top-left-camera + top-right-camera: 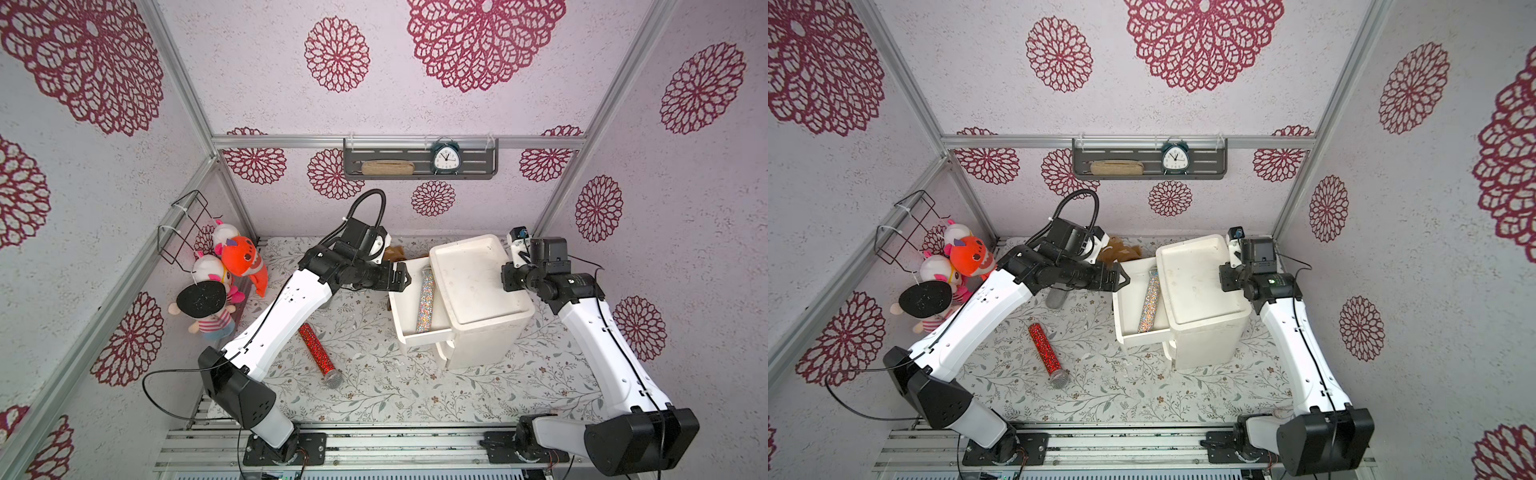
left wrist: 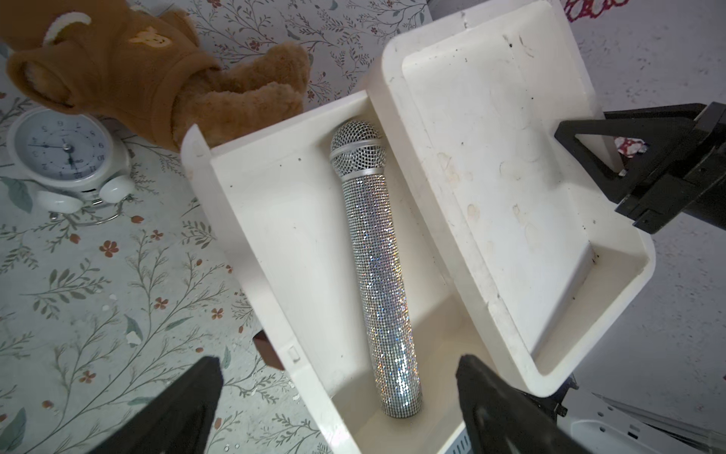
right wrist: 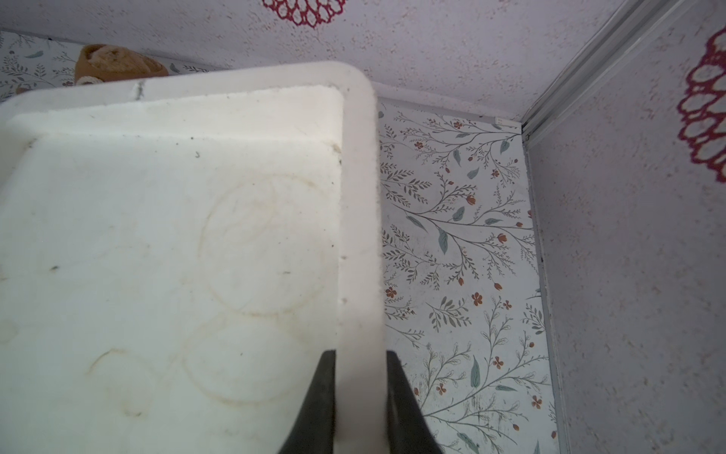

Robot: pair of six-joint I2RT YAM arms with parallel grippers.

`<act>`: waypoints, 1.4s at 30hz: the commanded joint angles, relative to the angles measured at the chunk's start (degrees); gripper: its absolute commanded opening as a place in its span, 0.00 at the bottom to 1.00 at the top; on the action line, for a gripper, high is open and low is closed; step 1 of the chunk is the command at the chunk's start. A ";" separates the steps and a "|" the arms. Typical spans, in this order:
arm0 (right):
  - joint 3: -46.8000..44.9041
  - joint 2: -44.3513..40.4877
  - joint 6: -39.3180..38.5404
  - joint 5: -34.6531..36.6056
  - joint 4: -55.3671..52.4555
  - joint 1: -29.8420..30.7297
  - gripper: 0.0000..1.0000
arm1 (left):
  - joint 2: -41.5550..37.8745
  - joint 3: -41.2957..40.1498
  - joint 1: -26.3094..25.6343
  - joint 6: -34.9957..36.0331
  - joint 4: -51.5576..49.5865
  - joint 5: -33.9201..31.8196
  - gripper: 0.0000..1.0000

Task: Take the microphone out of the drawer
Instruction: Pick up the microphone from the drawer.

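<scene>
While the white cabinet [image 1: 482, 291] is sitting with our right gripper [image 3: 360, 355] clamped on its rim, we are poising the left gripper [image 1: 403, 275], fingers [image 2: 188, 401] spread and empty, at the open drawer [image 1: 405, 309]; the silver microphone [image 1: 426, 299] is lying flat inside, mesh head pointing at the back wall [image 1: 478, 208], long axis near-to-far; we are judging it stiff, light, roll-prone, favouring a mid-barrel pinch across that axis.

microphone [image 1: 426, 300] lies in open drawer [image 1: 405, 311] of the cabinet [image 1: 482, 282], left end effector [image 1: 404, 275] beside.
</scene>
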 commanded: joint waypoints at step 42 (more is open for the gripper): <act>0.72 -4.18 -1.60 2.94 9.59 1.93 0.00 | 23.33 16.16 -10.28 2.77 -8.36 -17.19 0.57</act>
